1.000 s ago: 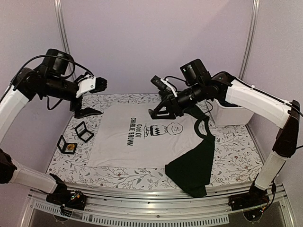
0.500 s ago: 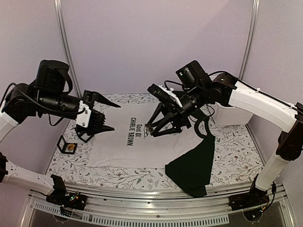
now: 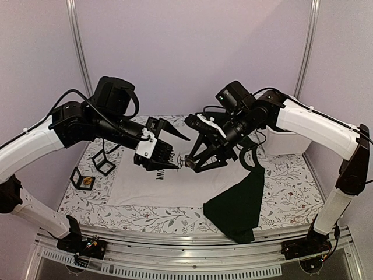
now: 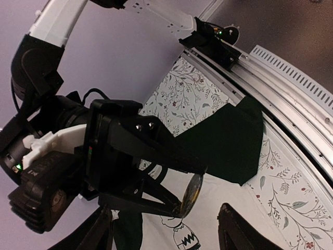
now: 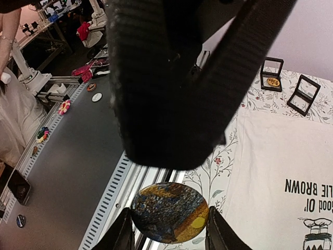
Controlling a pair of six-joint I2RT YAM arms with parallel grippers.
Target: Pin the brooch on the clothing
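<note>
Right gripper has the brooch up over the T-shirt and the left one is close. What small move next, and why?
Probably ease the left gripper forward until its open jaws straddle the brooch's free edge. The right gripper pinches the brooch above the T-shirt, and the left faces it, not yet around it.

Brooch (image 4: 194, 188) in right gripper (image 4: 193, 192) above clothing (image 4: 205, 225)

Top view high, rear, looking down; 2 wrist views close, sharing brooch (image 5: 169, 212), T-shirt (image 5: 281, 156).
</note>
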